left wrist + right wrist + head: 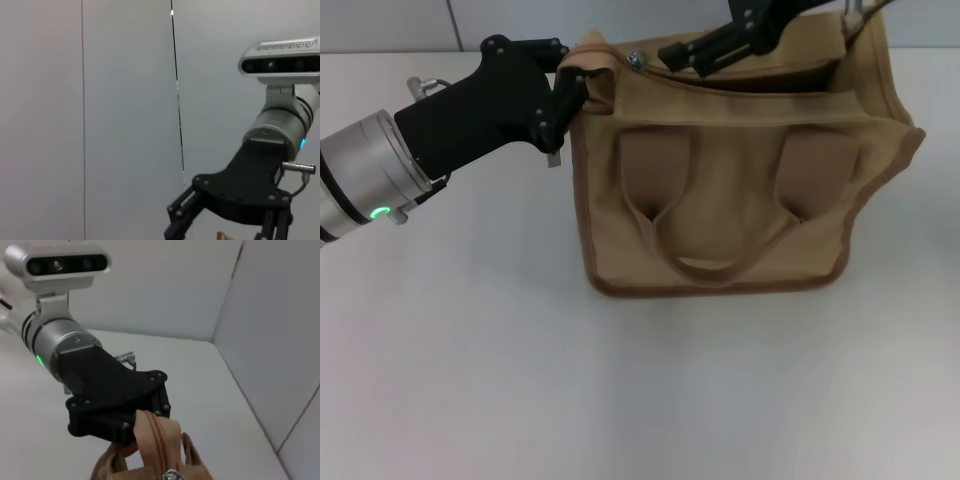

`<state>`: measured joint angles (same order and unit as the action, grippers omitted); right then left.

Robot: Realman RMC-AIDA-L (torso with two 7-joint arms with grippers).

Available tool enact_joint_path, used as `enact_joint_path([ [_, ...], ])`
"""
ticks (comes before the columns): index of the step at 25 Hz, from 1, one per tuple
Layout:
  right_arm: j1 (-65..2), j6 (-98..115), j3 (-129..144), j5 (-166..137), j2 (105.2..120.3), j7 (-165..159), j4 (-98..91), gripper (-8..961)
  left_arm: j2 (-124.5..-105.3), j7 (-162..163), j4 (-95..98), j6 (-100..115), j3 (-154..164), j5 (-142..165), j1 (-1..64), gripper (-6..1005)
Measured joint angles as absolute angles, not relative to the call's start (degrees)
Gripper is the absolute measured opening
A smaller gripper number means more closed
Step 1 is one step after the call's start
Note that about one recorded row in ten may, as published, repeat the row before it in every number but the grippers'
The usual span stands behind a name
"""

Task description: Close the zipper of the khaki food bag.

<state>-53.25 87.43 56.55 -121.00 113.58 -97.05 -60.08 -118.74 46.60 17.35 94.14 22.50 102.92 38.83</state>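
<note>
White table [520,380] holds the khaki food bag [740,200]; left gripper [570,95] clenches its corner, right gripper [685,55] unclear.

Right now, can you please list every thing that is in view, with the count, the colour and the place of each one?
khaki canvas food bag: one, khaki with darker brown edge piping, standing on the table, far side, centre to right.
wide looped fabric handle: one seen clearly, tan, hanging down the bag's near face.
tan zipper track with small silver slider: one, along the bag's top, slider near the left end.
white table: one, white, under the bag.
pale wall panels: grey-white, behind the table.
left gripper: one, black, shut on the bag's top left corner.
right gripper: one, black, over the bag's top, just right of the slider.
</note>
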Motion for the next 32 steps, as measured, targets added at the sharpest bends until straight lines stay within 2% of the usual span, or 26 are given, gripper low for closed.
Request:
enact_joint_path([
  [10, -53.3, 87.2, 60.3, -121.9, 114.18, -92.5, -64.2, 819, -118.74, 46.6, 16.4, 94.2, 22.5, 102.9, 38.9, 10],
  [13, -53.0, 86.8, 60.7, -124.6, 115.47, -92.1, -66.4, 818, -118.74, 46.6, 16.4, 94.5, 22.5, 102.9, 38.9, 10],
  [14, -52.7, 86.2, 60.8, -126.4, 116.62, -91.6, -67.9, 818, -118.74, 46.6, 16.4, 94.6, 22.5, 102.9, 38.8, 10],
  [18, -52.1, 85.8, 61.1, -127.4, 117.66, -90.7, -69.8, 818, -118.74, 46.6, 16.4, 95.2, 22.5, 102.9, 38.8, 10],
  [23, -52.0, 85.7, 62.0, -127.4, 118.06, -90.6, -70.1, 797, -118.74, 46.6, 16.4, 95.7, 22.5, 102.9, 38.8, 10],
  [32, -50.5, 85.7, 64.8, -126.9, 118.99, -88.9, -72.3, 611, -118.72, 46.6, 16.4, 96.0, 22.5, 102.9, 38.7, 9],
])
